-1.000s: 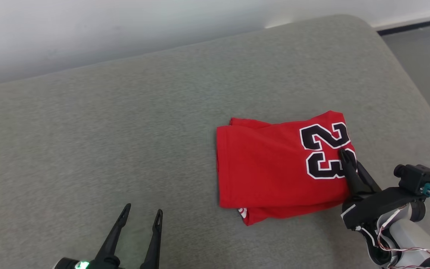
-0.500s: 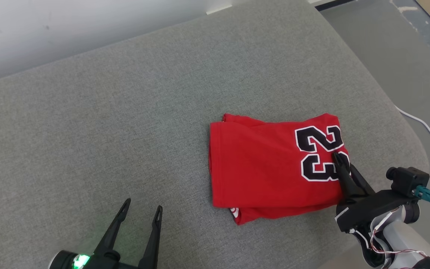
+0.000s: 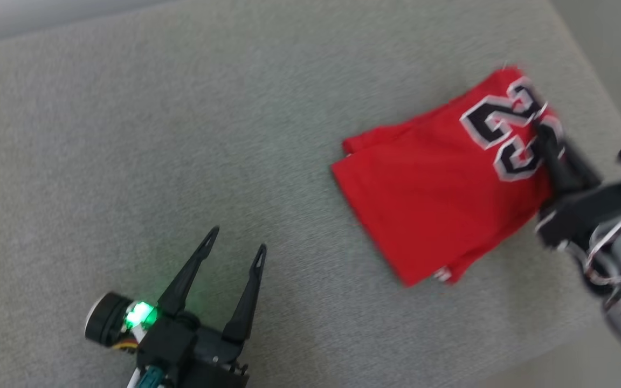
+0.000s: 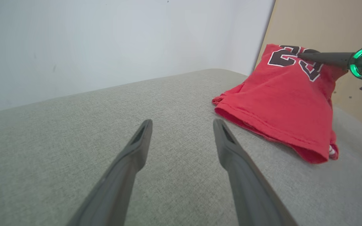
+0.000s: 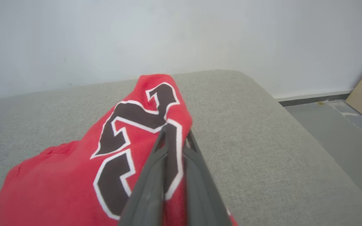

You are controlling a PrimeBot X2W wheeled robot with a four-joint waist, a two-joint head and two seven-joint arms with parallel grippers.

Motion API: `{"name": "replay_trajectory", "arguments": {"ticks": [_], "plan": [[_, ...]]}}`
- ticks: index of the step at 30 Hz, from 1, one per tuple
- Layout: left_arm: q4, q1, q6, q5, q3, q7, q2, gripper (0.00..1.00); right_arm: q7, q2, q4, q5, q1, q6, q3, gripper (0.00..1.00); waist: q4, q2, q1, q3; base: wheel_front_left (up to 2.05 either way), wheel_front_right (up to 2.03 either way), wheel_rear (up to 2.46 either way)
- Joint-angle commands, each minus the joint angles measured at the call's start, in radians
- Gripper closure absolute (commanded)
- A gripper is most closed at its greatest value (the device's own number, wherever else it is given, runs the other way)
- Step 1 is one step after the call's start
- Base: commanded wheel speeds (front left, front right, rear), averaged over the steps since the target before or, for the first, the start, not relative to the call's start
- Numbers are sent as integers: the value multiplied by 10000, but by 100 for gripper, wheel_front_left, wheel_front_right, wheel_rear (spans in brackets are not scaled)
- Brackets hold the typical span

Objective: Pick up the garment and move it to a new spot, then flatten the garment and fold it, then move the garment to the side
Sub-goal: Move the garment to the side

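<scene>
We see the folded red knit jersey with the black-and-white "23" (image 3: 440, 188) close to the right edge of the grey woven upholstered cushion (image 3: 127, 108). Its numbered end is raised while the plain end rests on the fabric. The right gripper (image 5: 176, 135) has its two dark fingers pressed together on that numbered end, pinching cloth through the lower numeral. The left gripper (image 3: 237, 240) hovers with its fingers spread apart and nothing between them, near the front edge of the cushion and well apart from the jersey. We judge the garment to be light, soft and limp, so it will sag from any single pinch. Its stacked layers look free to slide over each other, and a white-trimmed hem already peeks out at the near corner. The cushion's weave probably drags on the cloth. We think the best hold is at a folded edge, deep enough to catch every layer, with a second grip at the opposite end so the fold keeps its shape.
</scene>
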Motion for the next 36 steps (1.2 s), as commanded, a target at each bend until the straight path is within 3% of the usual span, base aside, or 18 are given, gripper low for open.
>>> {"name": "replay_trajectory", "arguments": {"ticks": [1, 9, 16, 30, 36], "plan": [[-90, -313, -51, 86, -112, -38, 32, 0, -47, -322, -39, -56, -513, 1, 81, 100, 844, -1, -1, 1032, 0, 0, 0], [-606, -1372, -161, 383, -667, -38, -6, 0, -46, -1532, 220, 215, -2520, -1, 68, 100, 1565, -1, -1, 2255, 0, 0, 0], [-1290, -1887, -130, 530, -1067, -35, -16, 0, -46, -2231, 1158, 344, -3357, -1, -688, 100, 1779, -1, -1, 2884, 0, 0, 0], [-1930, -2329, 12, 550, -1380, -17, -14, 0, -46, -2972, 2346, -279, -3339, -2, -2832, 100, 1618, -1, -1, 3111, 0, 0, 0], [-1944, -2250, -19, 481, -1448, -16, 76, 0, -45, -3107, 2671, -618, -2972, -2, -3305, 100, 1752, -1, -1, 3012, 0, 0, 0]]}}
